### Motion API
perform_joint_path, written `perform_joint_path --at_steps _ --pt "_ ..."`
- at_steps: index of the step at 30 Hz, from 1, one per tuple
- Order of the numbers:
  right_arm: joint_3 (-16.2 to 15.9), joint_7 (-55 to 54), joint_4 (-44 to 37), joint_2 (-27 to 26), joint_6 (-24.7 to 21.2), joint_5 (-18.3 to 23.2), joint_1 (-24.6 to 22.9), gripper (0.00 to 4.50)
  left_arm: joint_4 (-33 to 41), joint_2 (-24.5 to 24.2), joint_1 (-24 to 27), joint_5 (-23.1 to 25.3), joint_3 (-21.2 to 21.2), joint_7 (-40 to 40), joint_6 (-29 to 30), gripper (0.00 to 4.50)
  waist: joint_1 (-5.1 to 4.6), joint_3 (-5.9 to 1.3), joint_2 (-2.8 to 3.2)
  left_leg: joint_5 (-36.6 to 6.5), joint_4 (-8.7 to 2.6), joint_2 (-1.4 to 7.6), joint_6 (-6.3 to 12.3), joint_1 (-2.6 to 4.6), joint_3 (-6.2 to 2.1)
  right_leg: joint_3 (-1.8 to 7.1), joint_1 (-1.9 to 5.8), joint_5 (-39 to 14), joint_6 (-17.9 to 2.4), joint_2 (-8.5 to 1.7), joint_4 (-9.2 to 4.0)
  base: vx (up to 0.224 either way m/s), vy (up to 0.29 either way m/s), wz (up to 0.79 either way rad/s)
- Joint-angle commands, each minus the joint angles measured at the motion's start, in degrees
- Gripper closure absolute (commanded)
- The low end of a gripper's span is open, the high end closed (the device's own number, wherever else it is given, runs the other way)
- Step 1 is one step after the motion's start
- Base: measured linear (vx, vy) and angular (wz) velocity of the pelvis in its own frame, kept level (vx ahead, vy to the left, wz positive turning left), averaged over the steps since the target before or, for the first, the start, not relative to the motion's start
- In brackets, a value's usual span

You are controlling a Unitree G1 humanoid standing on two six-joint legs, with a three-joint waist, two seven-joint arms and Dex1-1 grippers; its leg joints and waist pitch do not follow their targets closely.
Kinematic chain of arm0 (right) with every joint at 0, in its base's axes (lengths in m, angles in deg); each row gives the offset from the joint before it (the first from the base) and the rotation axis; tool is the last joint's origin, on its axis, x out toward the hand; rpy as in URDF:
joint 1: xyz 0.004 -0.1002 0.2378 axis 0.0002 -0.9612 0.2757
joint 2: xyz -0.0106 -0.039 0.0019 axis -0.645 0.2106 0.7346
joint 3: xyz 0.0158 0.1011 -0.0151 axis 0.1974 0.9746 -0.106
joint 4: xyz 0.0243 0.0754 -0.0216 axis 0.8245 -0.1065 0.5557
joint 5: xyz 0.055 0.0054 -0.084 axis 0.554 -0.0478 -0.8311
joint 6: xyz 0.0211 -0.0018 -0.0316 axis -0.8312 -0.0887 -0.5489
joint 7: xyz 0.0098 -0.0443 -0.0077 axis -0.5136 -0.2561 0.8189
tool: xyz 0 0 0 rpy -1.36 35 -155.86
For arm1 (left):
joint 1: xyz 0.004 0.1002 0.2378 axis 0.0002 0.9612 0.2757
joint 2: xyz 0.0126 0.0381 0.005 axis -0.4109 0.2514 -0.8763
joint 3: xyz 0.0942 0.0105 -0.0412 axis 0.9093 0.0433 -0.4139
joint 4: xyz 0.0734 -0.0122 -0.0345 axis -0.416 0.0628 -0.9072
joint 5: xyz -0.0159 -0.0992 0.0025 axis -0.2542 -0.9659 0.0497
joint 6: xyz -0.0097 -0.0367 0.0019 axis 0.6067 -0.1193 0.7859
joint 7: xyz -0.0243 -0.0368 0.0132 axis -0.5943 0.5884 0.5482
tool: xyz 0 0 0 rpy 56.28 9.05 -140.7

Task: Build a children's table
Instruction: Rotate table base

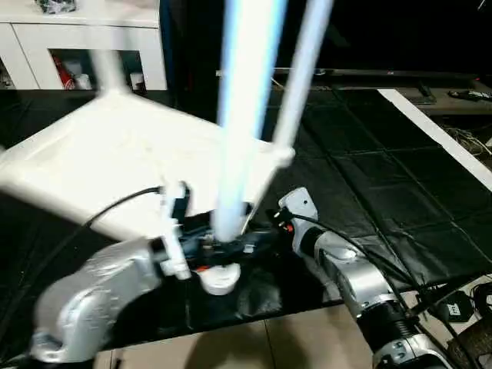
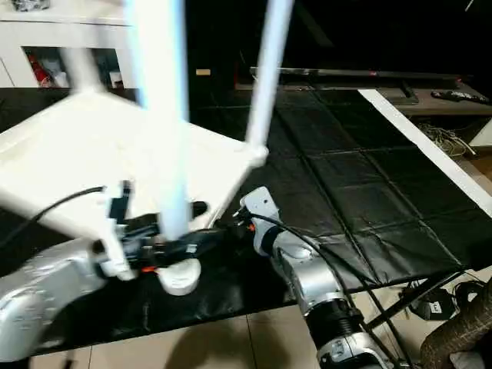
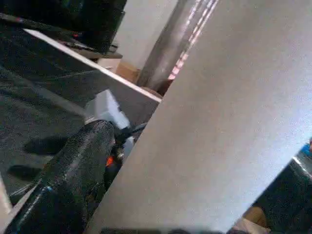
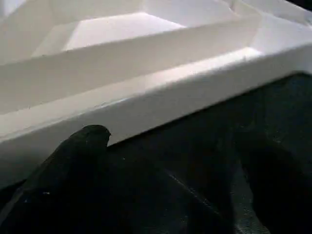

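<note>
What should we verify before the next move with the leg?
1. Left gripper closed around the held leg: ok.
2. Held leg seated in a socket: ok. Its flared end is at the tabletop's near corner.
3. Right gripper open and empty at the tabletop's edge: ok.
4. Right-corner leg and far-corner leg upright: ok.
5. Target socket free: cannot tell.
</note>
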Motion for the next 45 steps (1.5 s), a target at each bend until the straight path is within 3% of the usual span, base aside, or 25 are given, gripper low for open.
perform_joint_path --at_steps 1,4,6,7,10,14,17,20,21,25,28,30,31,32,34,39,43,45 --pt "-2.4 1.0 0.3 -2.6 1.4 0.1 1.6 0.0 -0.3 2.1 -2.5 0.5 4.7 -0.2 -0.8 0.03 0.42 -2.59 1.45 -6.6 -4.2 3.04 -1.09 0.16 -0.89 3.53 2.78 -1.2 -11.5 -4.52 -3.83 0.0 0.0 0.0" --pt "-2.3 0.7 0.7 -2.7 1.8 -0.2 1.6 0.0 -1.1 2.9 -3.3 1.3 5.0 0.3 -1.5 0.03 0.44 -2.61 1.47 -7.2 -4.27 3.09 -1.53 0.02 -1.02 3.51 2.94 -1.8 -11.4 -4.64 -3.81 0.0 0.0 0.0" --pt "-1.7 0.0 1.4 -2.9 2.1 -0.7 1.6 0.0 -4.3 4.1 -5.2 5.6 5.7 2.9 -4.4 0.03 0.58 -2.54 1.53 -8.1 -4.2 3.11 -1.47 0.39 -0.91 3.56 2.67 -2.7 -11.3 -4.56 -4.04 0.0 0.0 0.0" --pt "-1.6 -0.3 1.4 -2.9 2.1 -0.9 1.6 0.0 -5.6 4.2 -5.9 7.8 5.8 3.9 -6.2 0.03 0.52 -2.52 1.47 -8.5 -4.33 3.07 -1.41 0.01 -1.07 3.55 2.97 -3.6 -11.1 -4.65 -4.06 0.0 0.0 0.0" --pt "-1.4 -0.7 1.5 -2.7 2.1 -1.2 1.4 0.0 -8.0 4.2 -6.9 10.7 5.1 5.6 -8.8 0.03 0.51 -2.43 1.42 -9.5 -4.39 3.1 -1.46 -0.03 -1.15 3.55 2.88 -6.6 -10.1 -4.76 -4.35 0.0 0.0 0.0" --pt "-0.8 -1.7 2.0 -2.2 2.4 -1.6 0.8 0.0 -11.7 4.4 -8.8 13.6 2.7 7.9 -12.9 0.03 0.61 -2.6 1.27 -8.3 -4.3 3.13 -1.24 0.02 -1.14 3.53 2.72 -5.0 -10.0 -4.68 -4.29 0.0 0.0 0.0" --pt "-0.1 -2.2 2.2 -1.8 2.6 -1.8 0.3 0.0 -14.2 4.9 -10.3 15.2 2.0 8.7 -15.6 0.03 0.63 -2.6 1.06 -7.6 -4.33 3.21 -1.0 -0.06 -1.12 3.51 2.82 -3.6 -10.5 -4.79 -4.04 0.0 0.0 0.0" --pt "1.0 -2.4 1.1 -0.6 2.3 -1.7 -1.4 0.0 -17.3 6.3 -12.8 16.0 1.2 9.2 -18.8 0.03 0.87 -2.55 1.22 -7.7 -4.22 3.03 -0.64 0.0 -0.97 3.59 2.79 -3.9 -10.5 -4.85 -4.28 0.0 0.0 0.0" --pt "1.2 -2.4 0.6 -0.3 2.2 -1.6 -1.8 0.0 -17.6 6.5 -13.2 15.8 1.2 8.8 -19.1 0.03 1.02 -2.6 1.53 -7.8 -4.19 3.13 -0.87 0.16 -1.01 3.61 2.7 -3.9 -10.6 -4.96 -4.2 0.0 0.0 0.0" --pt "2.6 -2.3 -2.4 1.4 1.8 -0.7 -4.2 0.0 -21.2 7.0 -15.2 16.4 1.9 7.3 -21.2 0.03 1.11 -2.65 1.28 -6.7 -4.15 3.11 -0.33 -0.03 -1.01 3.52 2.87 -1.7 -11.0 -4.87 -4.02 0.0 0.0 0.0" --pt "3.2 -2.3 -3.6 2.0 1.6 -0.3 -5.0 0.0 -24.2 7.2 -16.8 18.0 2.1 7.6 -23.1 0.03 1.45 -2.5 1.31 -7.9 -4.21 3.09 -0.13 0.19 -0.96 3.57 2.72 -4.1 -10.4 -4.83 -4.39 0.0 0.0 0.0" --pt "4.1 -1.9 -6.3 3.4 1.1 0.2 -6.8 0.0 -31.4 8.4 -21.1 20.3 1.5 9.3 -26.2 0.03 1.67 -2.45 1.26 -9.3 -4.31 2.98 -0.32 0.23 -1.02 3.57 2.72 -7.3 -9.1 -4.79 -4.87 0.0 0.0 0.0" --pt "4.2 -1.9 -6.8 3.8 1.0 0.3 -7.3 0.0 -32.9 8.7 -22.2 20.7 1.3 10.1 -26.4 0.03 1.78 -2.51 1.58 -9.5 -4.32 3.06 -0.57 0.31 -1.08 3.56 2.71 -7.6 -9.0 -4.92 -4.78 0.0 0.0 0.0" --pt "4.2 -1.9 -6.8 3.8 1.0 0.3 -7.3 0.0 -32.9 8.7 -22.2 20.7 1.3 10.1 -26.4 0.03 1.75 -2.48 1.29 -9.9 -4.36 3.11 -0.73 0.14 -1.14 3.55 2.78 -8.4 -8.9 -5.01 -4.81 0.0 0.0 0.0" --pt "4.6 -2.0 -8.7 4.4 0.6 0.5 -8.4 0.0 -34.2 9.2 -23.2 21.6 1.5 10.0 -27.4 0.03 1.72 -2.57 1.37 -8.5 -4.23 3.12 -0.38 -0.08 -1.16 3.55 2.86 -7.0 -9.3 -5.11 -4.76 0.0 0.0 0.0" --pt "5.7 -2.2 -13.9 5.1 -0.5 1.4 -10.9 0.0 -29.3 10.2 -20.5 19.2 1.2 8.5 -26.7 0.03 1.88 -2.75 1.43 -4.8 -3.92 3.24 1.49 -0.35 -1.06 3.51 3.08 -0.5 -11.8 -5.25 -4.04 0.0 0.0 0.0" --pt "6.7 -2.7 -18.7 5.7 -2.0 2.1 -12.9 0.0 -21.7 9.3 -14.0 16.3 0.2 7.5 -26.9 0.03 1.88 -2.5 1.64 -5.4 -4.09 3.52 2.04 -0.41 -1.06 3.49 3.06 -0.4 -12.5 -5.22 -4.05 0.0 0.0 0.0" --pt "7.0 -2.9 -19.8 5.8 -2.3 2.4 -13.3 0.0 -19.6 8.9 -11.8 15.9 -0.1 7.5 -27.2 0.03 1.78 -2.35 1.77 -7.2 -4.14 3.45 1.63 -0.19 -0.96 3.47 2.78 -3.0 -12.3 -5.05 -4.35 0.0 0.0 0.0"
